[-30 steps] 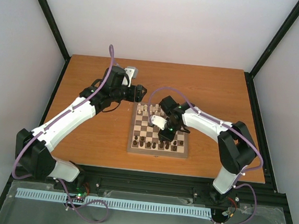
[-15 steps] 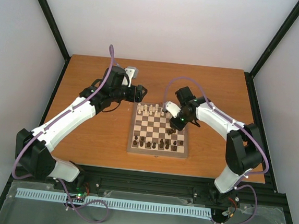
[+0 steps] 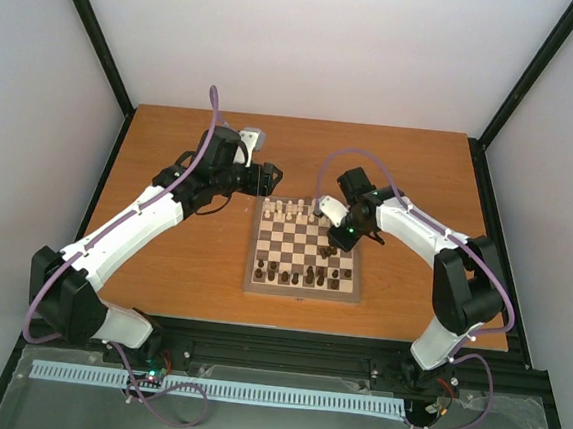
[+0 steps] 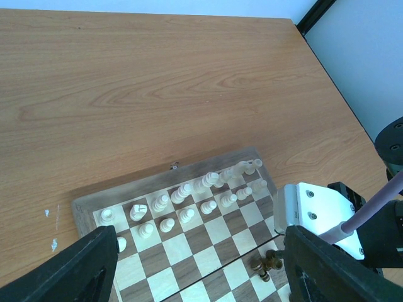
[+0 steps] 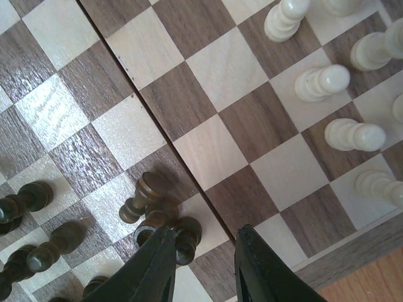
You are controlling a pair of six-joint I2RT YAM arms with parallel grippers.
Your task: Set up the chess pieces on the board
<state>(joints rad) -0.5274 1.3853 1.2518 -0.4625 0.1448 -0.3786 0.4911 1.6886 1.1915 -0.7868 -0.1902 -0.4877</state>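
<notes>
Low in frame, right jaws narrow, empty; dark chess pieces (image 5: 148,192) just left of them; left jaws wide above the board (image 4: 85,214).

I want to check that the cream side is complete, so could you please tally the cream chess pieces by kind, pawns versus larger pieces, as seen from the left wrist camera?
Cream pawns: 8 (one partly behind a finger)
Cream larger pieces: 8
Total: 16
</notes>
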